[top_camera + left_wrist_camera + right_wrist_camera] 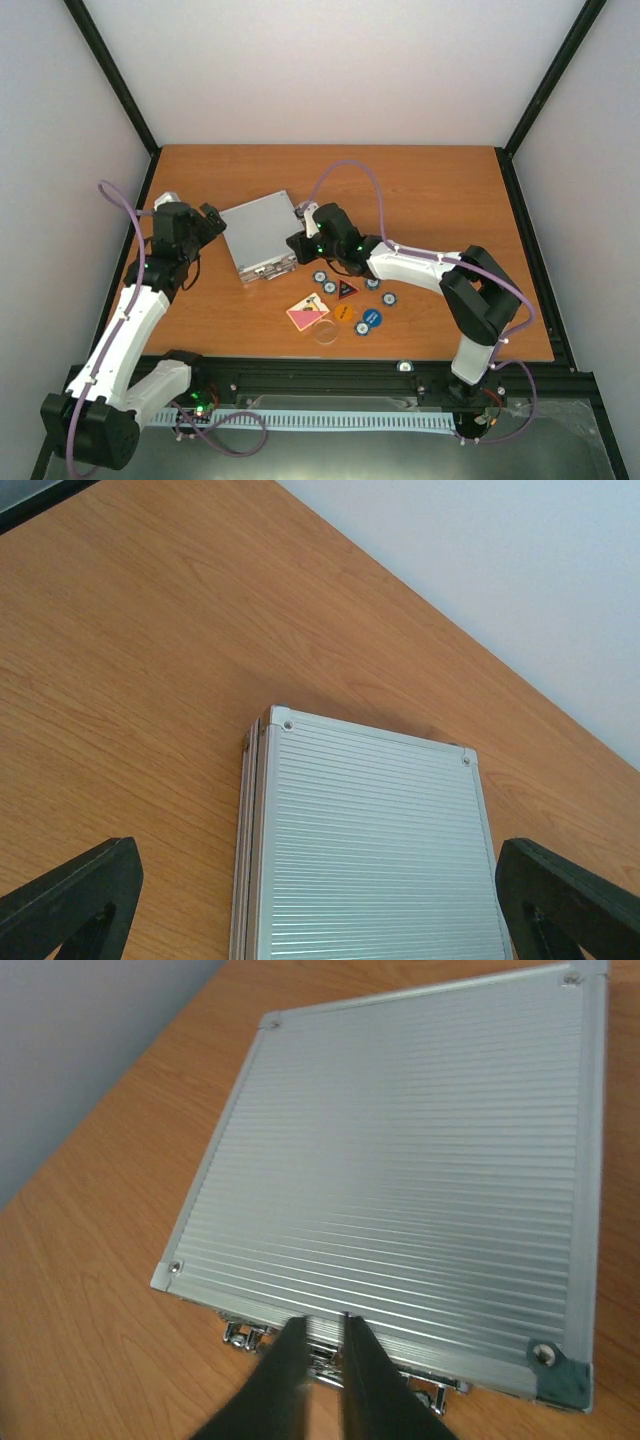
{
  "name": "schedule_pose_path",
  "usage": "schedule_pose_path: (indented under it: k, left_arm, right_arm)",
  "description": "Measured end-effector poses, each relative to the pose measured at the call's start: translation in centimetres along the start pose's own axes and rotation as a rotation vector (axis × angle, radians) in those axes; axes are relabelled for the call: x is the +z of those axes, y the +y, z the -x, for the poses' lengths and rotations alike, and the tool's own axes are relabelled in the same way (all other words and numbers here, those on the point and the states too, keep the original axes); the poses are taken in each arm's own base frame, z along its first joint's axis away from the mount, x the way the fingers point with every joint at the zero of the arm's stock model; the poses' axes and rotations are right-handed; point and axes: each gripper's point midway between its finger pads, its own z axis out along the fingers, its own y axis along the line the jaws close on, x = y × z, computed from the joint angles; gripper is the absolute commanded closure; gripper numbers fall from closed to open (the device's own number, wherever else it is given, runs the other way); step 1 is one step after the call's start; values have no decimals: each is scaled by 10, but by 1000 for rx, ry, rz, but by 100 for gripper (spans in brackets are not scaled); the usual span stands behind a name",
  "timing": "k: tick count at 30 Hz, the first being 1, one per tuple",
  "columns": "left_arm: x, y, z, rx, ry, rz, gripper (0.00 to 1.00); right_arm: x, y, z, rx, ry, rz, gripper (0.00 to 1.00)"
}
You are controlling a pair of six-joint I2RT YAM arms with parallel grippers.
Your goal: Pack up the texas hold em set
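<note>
The silver ribbed case (258, 235) lies closed on the table, left of centre. My left gripper (212, 222) is at its left edge and open wide. In the left wrist view the case (370, 850) lies between the spread fingers (85, 895). My right gripper (297, 243) is shut, its tips at the case's front edge (420, 1160) between the chrome latches (240, 1335). Loose on the table to the right lie blue-white chips (320, 277), a red-black triangle (345, 290), an orange disc (343, 312), a blue disc (372, 319), a pink card deck (307, 313) and a clear disc (325, 333).
The wooden table (430, 190) ends at a black frame on each side, with white walls behind. The arm bases and a cable rail (330, 415) run along the near edge.
</note>
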Motion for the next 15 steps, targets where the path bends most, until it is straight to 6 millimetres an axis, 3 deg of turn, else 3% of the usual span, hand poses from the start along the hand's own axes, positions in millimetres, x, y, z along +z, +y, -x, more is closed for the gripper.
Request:
schedule_pose_path:
  k: [2, 5, 12, 15]
  left_arm:
    - [-1, 1, -1, 1, 3, 0, 0]
    - [-2, 2, -2, 2, 8, 4, 0]
    - [-2, 2, -3, 3, 12, 6, 0]
    - [-2, 2, -3, 3, 14, 5, 0]
  right_arm:
    - [0, -3, -1, 4, 1, -17, 53]
    - [0, -6, -5, 14, 18, -35, 32]
    - [1, -7, -21, 63, 60, -39, 37]
    - [4, -12, -30, 82, 84, -57, 51]
